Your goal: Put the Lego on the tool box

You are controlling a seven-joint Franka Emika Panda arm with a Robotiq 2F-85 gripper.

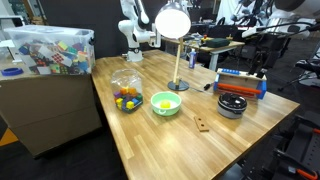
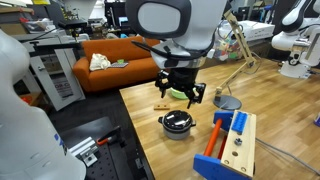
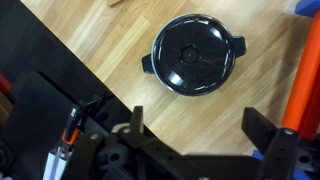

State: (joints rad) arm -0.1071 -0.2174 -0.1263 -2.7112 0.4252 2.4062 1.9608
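Note:
Coloured Lego bricks [image 1: 126, 98] lie in a glass jar on the wooden table, and a small yellow piece [image 1: 163, 100] sits in a green bowl [image 1: 166, 104]. The tool box [image 1: 242, 83] is blue with a red handle and stands at the table's edge. It also shows in an exterior view [image 2: 230, 145] and at the right edge of the wrist view [image 3: 304, 70]. My gripper [image 2: 182, 92] hangs open and empty above the table, near the tool box and a black lidded pot [image 2: 178, 123]. In the wrist view my gripper's fingers [image 3: 200, 120] are spread over bare wood.
The black pot [image 3: 197, 52] stands beside the tool box. A small brown wooden piece [image 1: 203, 124] lies on the table. A desk lamp [image 1: 173, 25] stands behind the bowl. A box of toys [image 1: 50, 52] sits beside the table. The table's edge [image 3: 60, 70] drops to a dark floor.

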